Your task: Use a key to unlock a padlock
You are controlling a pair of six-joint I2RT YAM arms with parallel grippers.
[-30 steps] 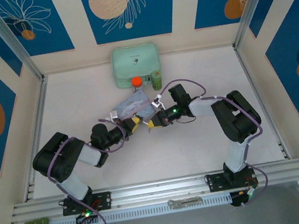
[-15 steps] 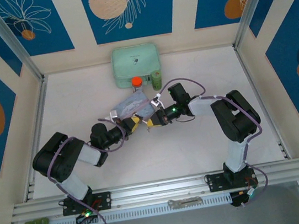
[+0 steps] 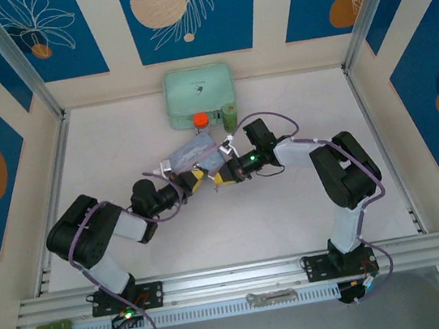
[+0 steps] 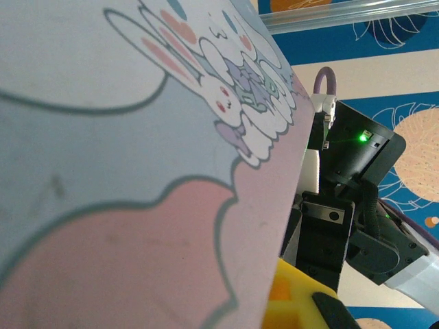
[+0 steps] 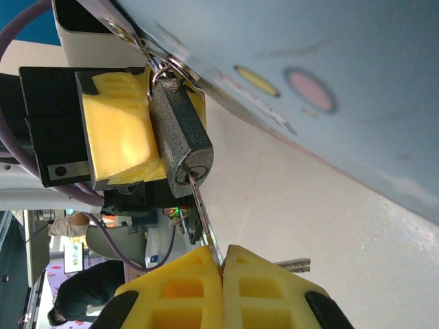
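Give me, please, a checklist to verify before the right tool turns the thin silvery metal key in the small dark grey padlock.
1. Right tool shut on the key: ok, the yellow fingers pinch its head.
2. Key tip at the keyhole in the end face of the padlock: ok.
3. Key pushed in to full depth: cannot tell.
4. Key in line with the padlock body: ok, roughly straight.
5. Left tool clamping the padlock: ok, a yellow pad presses on its side.
6. Light-blue rectangular cartoon tin apart from the key: ok.
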